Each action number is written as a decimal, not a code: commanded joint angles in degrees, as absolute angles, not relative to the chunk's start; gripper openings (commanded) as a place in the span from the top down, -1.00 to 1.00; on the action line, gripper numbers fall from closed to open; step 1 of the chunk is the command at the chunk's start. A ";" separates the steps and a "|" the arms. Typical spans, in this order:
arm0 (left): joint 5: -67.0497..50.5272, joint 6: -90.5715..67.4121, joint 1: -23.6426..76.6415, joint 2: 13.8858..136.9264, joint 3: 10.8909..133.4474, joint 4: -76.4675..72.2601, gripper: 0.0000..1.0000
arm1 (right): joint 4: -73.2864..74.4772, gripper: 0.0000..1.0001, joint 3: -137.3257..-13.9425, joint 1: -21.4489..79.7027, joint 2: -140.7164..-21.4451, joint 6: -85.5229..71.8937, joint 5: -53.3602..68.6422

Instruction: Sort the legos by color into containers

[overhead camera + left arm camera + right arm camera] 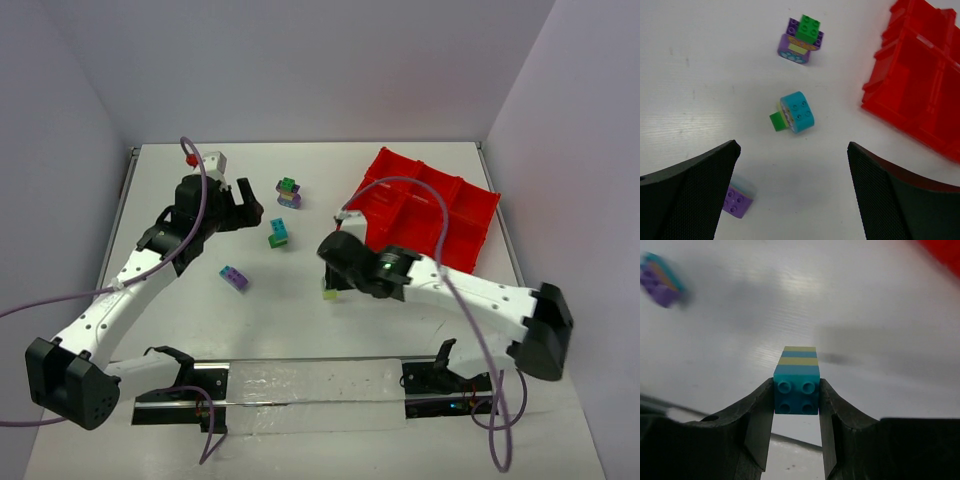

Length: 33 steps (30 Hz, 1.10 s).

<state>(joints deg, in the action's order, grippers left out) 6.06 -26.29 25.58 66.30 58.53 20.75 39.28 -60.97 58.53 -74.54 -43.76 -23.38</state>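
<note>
White table (285, 325) — teal-yellow stack (796, 382) in right hand (796, 392) — stripes clear wrist-side

Glossy red plastic tray (920, 75), smooth plastic teal brick stack (796, 395), matt white table (700, 75), mesh-textured left gripper fingers (685, 195)

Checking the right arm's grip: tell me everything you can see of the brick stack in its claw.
The brick stack is glossy plastic: a teal brick with four studs facing the camera, then lime, teal and lime layers. The right claw pinches the teal end from both sides. From above, its lime tip peeks out beneath the claw, left of the red tray.
</note>
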 commanded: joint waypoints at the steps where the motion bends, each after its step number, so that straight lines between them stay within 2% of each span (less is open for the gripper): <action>1: -9.37 -24.08 25.42 65.15 60.29 16.63 -0.94 | 26.87 1.00 -57.91 47.12 -62.24 -28.78 -4.83; 2: -10.01 -24.00 25.27 64.77 60.23 16.35 -0.94 | 25.66 1.00 -57.48 46.41 -61.88 -27.60 -0.43; 4: -19.89 -22.68 24.83 63.77 60.14 14.52 -0.94 | 22.74 1.00 -55.43 36.42 -58.18 -24.61 12.85; 6: -25.64 -21.73 24.70 63.40 60.24 13.71 -0.94 | 21.31 1.00 -54.81 33.02 -57.33 -22.52 21.49; 11: -43.15 -20.30 24.74 66.03 61.56 12.75 -0.95 | 17.92 1.00 -53.85 30.20 -57.43 -19.12 34.67; 14: -46.78 -19.68 25.18 67.39 61.87 12.73 -0.94 | 14.74 1.00 -52.44 30.06 -57.66 -19.81 41.05; 22: -53.21 -16.27 27.45 70.54 62.31 14.94 -0.92 | 5.42 1.00 -50.63 29.51 -58.91 -23.72 48.97; 33: -61.86 -15.73 29.26 70.68 59.85 12.22 -0.87 | 1.24 1.00 -51.24 29.18 -62.49 -25.84 53.00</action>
<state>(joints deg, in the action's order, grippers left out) -56.34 -17.31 28.19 70.70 59.84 15.71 6.31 -50.96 29.58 -61.83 -24.71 49.62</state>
